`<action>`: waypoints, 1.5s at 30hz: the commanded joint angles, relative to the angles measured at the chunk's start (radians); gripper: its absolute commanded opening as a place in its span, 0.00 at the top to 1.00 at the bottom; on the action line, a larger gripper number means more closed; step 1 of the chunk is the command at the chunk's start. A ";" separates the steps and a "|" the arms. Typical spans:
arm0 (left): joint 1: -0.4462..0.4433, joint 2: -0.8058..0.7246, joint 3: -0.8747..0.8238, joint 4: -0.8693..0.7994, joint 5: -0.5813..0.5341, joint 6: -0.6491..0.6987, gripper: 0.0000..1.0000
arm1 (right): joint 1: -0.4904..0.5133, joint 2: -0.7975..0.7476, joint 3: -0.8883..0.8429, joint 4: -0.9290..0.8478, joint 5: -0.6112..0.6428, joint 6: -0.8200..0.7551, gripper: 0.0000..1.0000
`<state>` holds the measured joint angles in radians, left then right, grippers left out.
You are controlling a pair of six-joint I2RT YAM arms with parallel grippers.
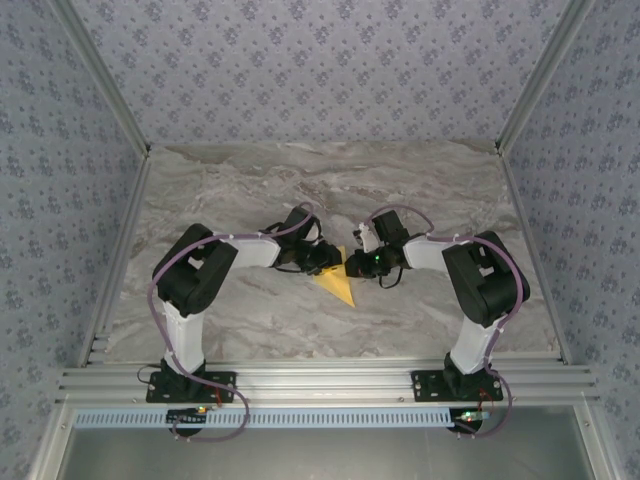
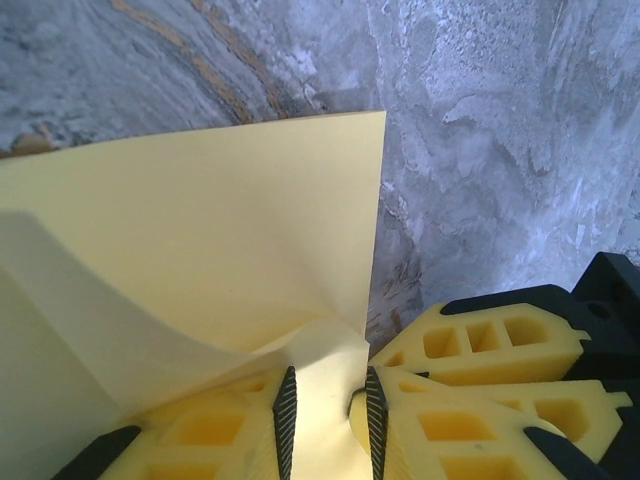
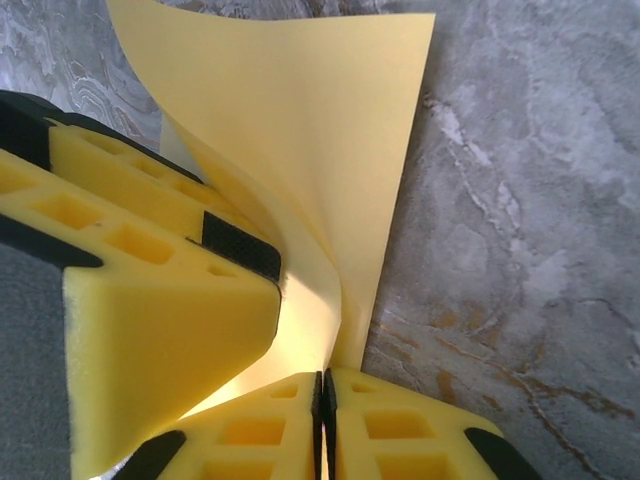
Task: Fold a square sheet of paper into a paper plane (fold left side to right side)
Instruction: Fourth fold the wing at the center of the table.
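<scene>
The square sheet of paper (image 1: 341, 288) lies about midway across the marbled table (image 1: 250, 190), between the two grippers, and from above it shows as a yellow wedge pointing to the near side. It is not flat. In the left wrist view the sheet (image 2: 200, 230) has one layer spread on the stone and a second layer curling up off it toward the near edge of that picture. In the right wrist view the paper (image 3: 300, 130) stands up in a tall, bowed flap.

The left gripper (image 2: 329, 378) is clamped on that curled layer. Its black pads (image 2: 285, 410) do not quite meet, and the paper fills the gap between them. The right gripper (image 3: 322, 380) sits just to the right of it with its jaws pressed together, and the lower end of the flap comes down right at its tips (whether the paper is actually nipped there I cannot tell).

From above, both arms reach in from their bases on the near aluminium rail (image 1: 320, 385), and the left gripper (image 1: 326, 262) and right gripper (image 1: 352, 268) nearly touch over the sheet. Patterned walls (image 1: 300, 60) close in the far side, left and right.
</scene>
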<state>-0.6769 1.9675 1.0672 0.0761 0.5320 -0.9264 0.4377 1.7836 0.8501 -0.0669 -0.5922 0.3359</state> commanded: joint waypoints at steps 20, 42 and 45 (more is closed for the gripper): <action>-0.006 0.034 -0.064 -0.015 -0.032 0.001 0.74 | 0.054 -0.222 -0.141 -0.011 -0.261 0.066 0.72; -0.007 0.033 -0.062 -0.021 -0.032 0.004 0.74 | 0.060 -0.119 -0.171 -0.035 -0.200 0.025 0.73; -0.006 0.033 -0.062 -0.024 -0.032 0.004 0.74 | 0.061 -0.115 -0.171 -0.051 -0.195 0.016 0.73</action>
<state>-0.6743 1.9636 1.0405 0.1246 0.5385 -0.9295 0.4938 1.6501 0.6868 -0.0685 -0.8024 0.3752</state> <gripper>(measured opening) 0.263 0.272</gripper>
